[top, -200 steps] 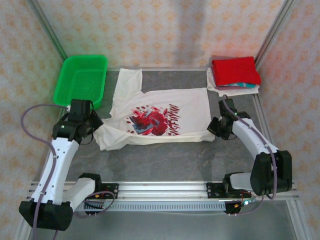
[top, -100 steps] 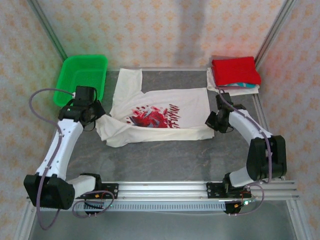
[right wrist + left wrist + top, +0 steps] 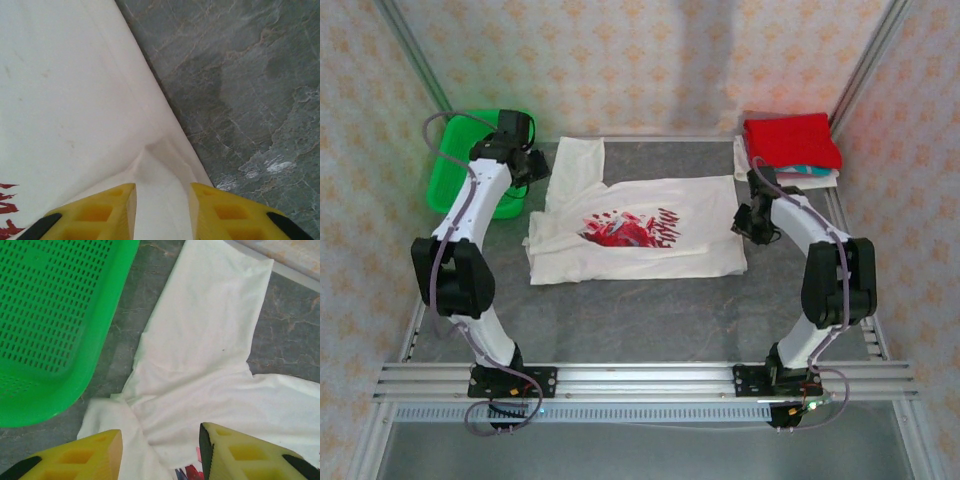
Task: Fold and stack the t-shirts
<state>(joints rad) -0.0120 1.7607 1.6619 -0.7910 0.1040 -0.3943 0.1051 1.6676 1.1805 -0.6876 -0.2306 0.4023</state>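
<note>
Top view: cream tee [image 3: 635, 235] lying between both grippers, near edge looking folded over once, sleeve sticking out. Red-topped stack [image 3: 790, 145] sitting beyond right gripper [image 3: 748, 222].

Left wrist: left gripper [image 3: 160, 440] hovering, fingers apart, gripping nothing. Sleeve lying just ahead of tips, basket [image 3: 50, 315] ahead-left.

Right wrist: fingers apart, tee edge lying under and between them, unpinched.

Judging: more folds and stacking remaining.

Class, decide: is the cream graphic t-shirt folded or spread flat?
Partly folded: the cream t-shirt has its near edge doubled over, one sleeve lying spread.
</note>
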